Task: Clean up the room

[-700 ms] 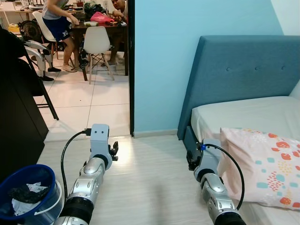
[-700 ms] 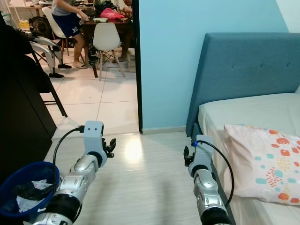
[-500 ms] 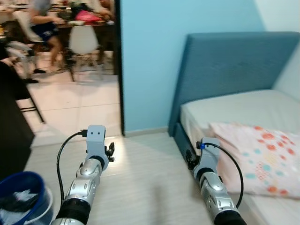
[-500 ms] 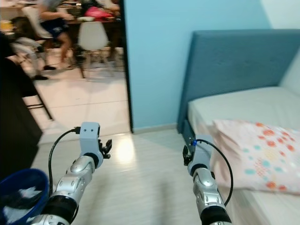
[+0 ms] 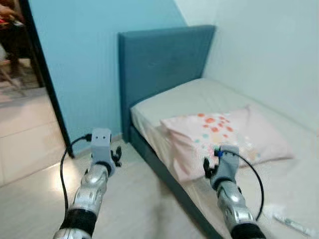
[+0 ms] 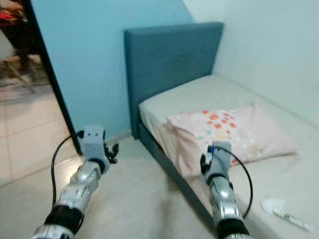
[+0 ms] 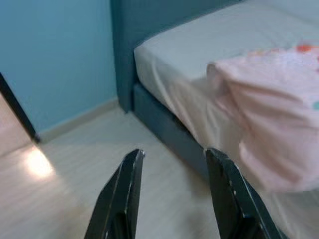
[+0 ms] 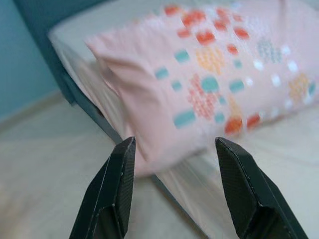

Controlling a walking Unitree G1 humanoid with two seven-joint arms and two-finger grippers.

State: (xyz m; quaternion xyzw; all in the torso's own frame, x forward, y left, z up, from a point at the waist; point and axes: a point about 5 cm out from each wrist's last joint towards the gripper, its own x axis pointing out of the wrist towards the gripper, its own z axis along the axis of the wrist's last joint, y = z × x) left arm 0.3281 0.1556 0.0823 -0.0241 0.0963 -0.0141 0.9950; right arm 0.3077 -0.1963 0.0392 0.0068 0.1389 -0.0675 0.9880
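Note:
A bed with a pale mattress [image 5: 197,97] and a blue headboard [image 5: 159,64] stands ahead on the right. A pink pillow [image 5: 219,132] with coloured dots lies askew near the mattress's near edge. Some small white litter [image 6: 281,211] lies on the mattress at the lower right. My left gripper [image 5: 117,154] is open over the pale floor beside the bed, and its wrist view looks at the bed frame [image 7: 164,122]. Held in front of the pillow [image 8: 209,74], my right gripper [image 5: 205,167] is open, with nothing between its fingers.
A dark door frame [image 5: 42,84] stands at the left, with tiled floor [image 5: 22,124] beyond it. A light blue wall [image 5: 79,59] runs between the door and the headboard. A white wall [image 5: 269,55] lines the bed's far side.
The whole view has swung to the right: the blue bucket has left the picture, the room with people shows only at the left edge and the bed now sits in the middle. Both grippers have moved and turned a little.

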